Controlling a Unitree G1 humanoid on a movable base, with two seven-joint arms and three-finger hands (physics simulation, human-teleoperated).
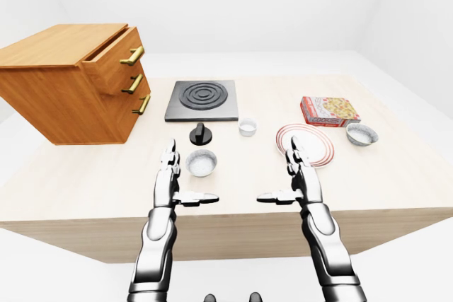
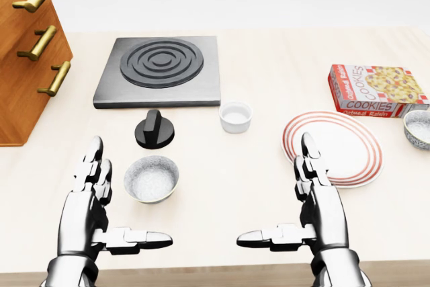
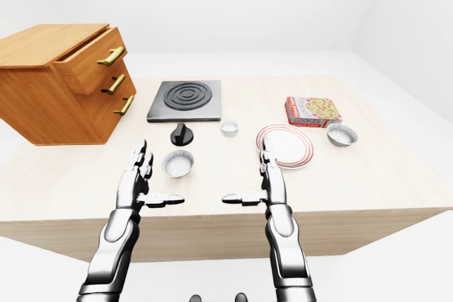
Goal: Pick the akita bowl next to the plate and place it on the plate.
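Beside plate (image 2: pixel 349 144), akita bowl (image 2: pixel 418 128), left robot hand (image 2: pixel 91 196), right robot hand (image 2: pixel 320 199) splayed

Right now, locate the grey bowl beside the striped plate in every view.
Left-eye view: bowl right of centre, just right of the plate.
Head view: bowl cut by the right edge.
Right-eye view: bowl right of centre.
Shared landmark: cookie box, just up-left of it.
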